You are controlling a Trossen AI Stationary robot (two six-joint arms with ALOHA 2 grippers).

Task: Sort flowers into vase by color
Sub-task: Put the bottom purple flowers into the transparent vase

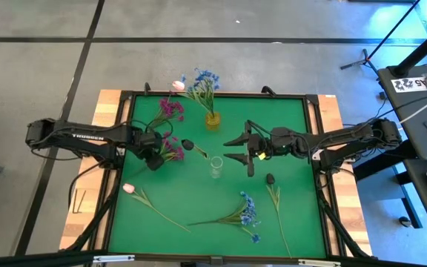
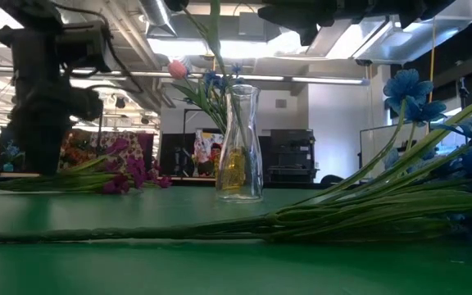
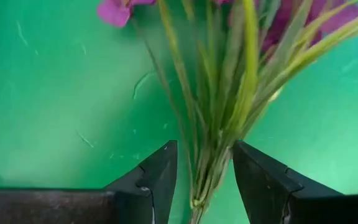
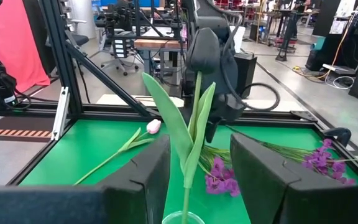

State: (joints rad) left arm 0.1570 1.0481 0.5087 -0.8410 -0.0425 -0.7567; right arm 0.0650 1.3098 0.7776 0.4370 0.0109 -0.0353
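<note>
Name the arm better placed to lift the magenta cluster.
Left. The left gripper straddles the magenta cluster stems, jaws open; the right gripper hovers near the clear vase.

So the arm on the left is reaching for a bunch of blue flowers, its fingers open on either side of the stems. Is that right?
Not quite: they are magenta, not blue. The left wrist view shows the left gripper open around the green stems of the magenta flowers; the high view shows the same bunch at that arm's tip.

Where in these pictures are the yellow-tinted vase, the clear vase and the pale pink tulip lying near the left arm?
yellow-tinted vase [image 1: 212, 120], high view, its body.
clear vase [image 1: 216, 167], high view, its rim.
pale pink tulip [image 1: 129, 188], high view, its bud.
</note>
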